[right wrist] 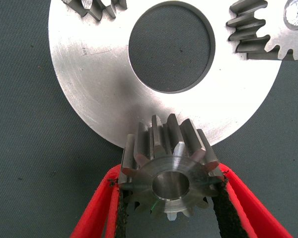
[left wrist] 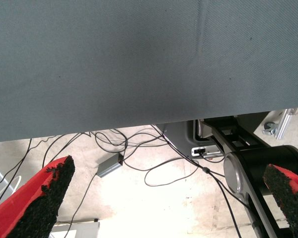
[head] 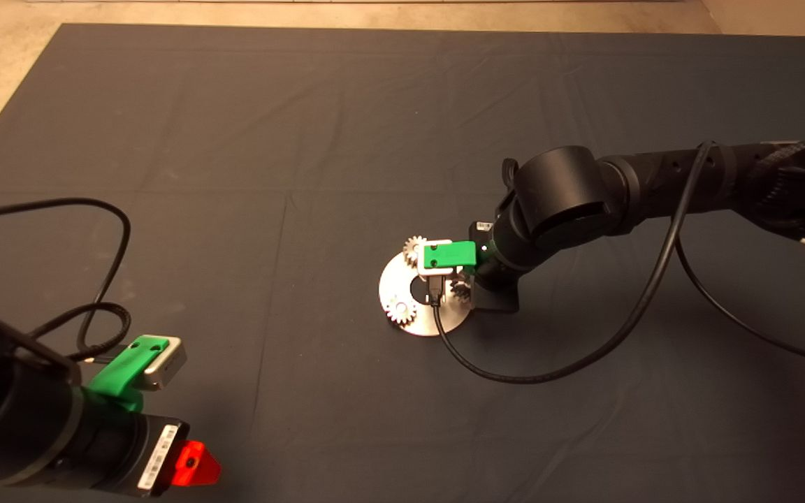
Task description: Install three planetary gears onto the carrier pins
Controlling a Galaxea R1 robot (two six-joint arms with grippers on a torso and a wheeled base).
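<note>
Right gripper (right wrist: 171,191) clamps the third gear (right wrist: 170,168) at the disc's (right wrist: 99,99) four o'clock rim, no pin showing in its bore. Release crooked and it could jam. Left gripper (left wrist: 164,198) waits, fingers spread, at seven o'clock.

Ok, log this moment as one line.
right gripper: shut on third gear at disc rim | two gears on disc | left gripper: parked, open
</note>
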